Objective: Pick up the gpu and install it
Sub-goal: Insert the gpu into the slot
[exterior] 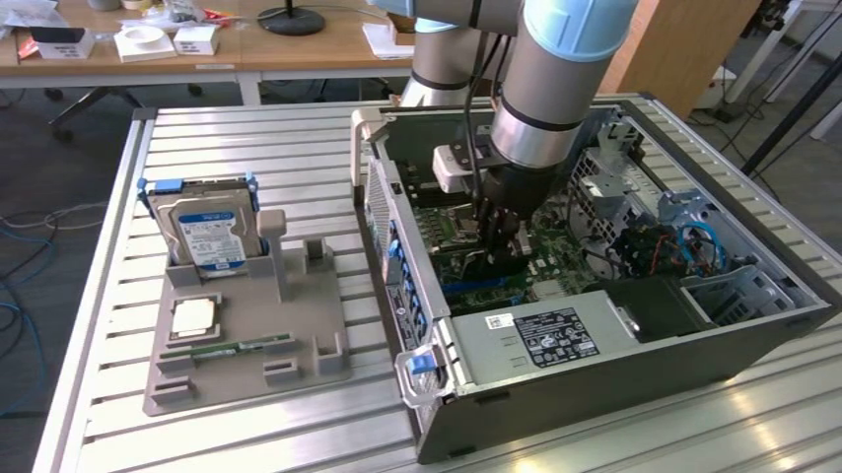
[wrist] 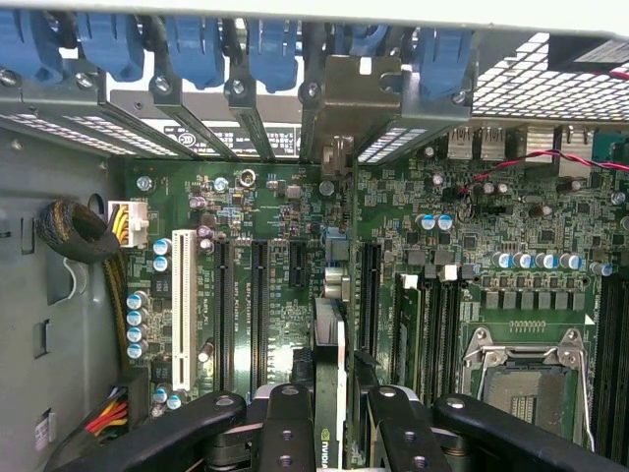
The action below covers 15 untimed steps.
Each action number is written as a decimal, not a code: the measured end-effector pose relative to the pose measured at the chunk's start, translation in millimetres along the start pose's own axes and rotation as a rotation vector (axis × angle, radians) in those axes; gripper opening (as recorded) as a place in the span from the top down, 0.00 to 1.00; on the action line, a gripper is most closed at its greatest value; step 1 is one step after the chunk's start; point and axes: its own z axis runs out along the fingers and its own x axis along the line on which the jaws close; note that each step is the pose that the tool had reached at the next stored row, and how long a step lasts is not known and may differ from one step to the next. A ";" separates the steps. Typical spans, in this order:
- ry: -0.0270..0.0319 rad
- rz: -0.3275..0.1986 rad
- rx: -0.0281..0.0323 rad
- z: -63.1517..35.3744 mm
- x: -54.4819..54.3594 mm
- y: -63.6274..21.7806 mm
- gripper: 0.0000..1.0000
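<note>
**Gripper pinches the gpu inside the open computer case**

In the exterior view, a gray tray (exterior: 237,379) sits at 9 o'clock on the slatted table (exterior: 105,414). A hard drive (exterior: 208,236) stands up in the tray. A small square chip (exterior: 193,315) and a thin green memory stick (exterior: 244,347) lie flat in front of it.

The open computer case (exterior: 632,394) lies on its side from the middle out to 3 o'clock. The robot arm (exterior: 559,79) comes in from 12 o'clock, and its upper part is cut off by the picture's edge. It reaches down into the case. The gripper (exterior: 504,246) hangs near the middle, right over the green board (exterior: 566,261). From this side the dark fingers hide what they hold.

In the wrist view the gpu (wrist: 329,344) is seen edge-on, as a thin strip. The black fingers (wrist: 285,423) press on it from both sides, so the gripper is pinching the card. It stands upright over the board, between the long black slots (wrist: 257,295).

The card hides the slot under it. You cannot tell if it is pushed in or just resting above. Its far end, near the blue clips (wrist: 197,49), is hard to make out.
</note>
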 end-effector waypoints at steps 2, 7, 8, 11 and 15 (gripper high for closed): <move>0.0000 0.000 0.0000 0.0 0.0 0.0 0.74; 0.0000 0.000 0.0000 0.6 0.0 0.0 0.74; 0.0000 0.000 0.0000 0.6 0.0 0.0 0.74; -0.0001 0.000 0.0000 0.6 0.0 0.0 0.74; -0.0001 0.000 0.0000 0.6 0.0 0.0 0.74</move>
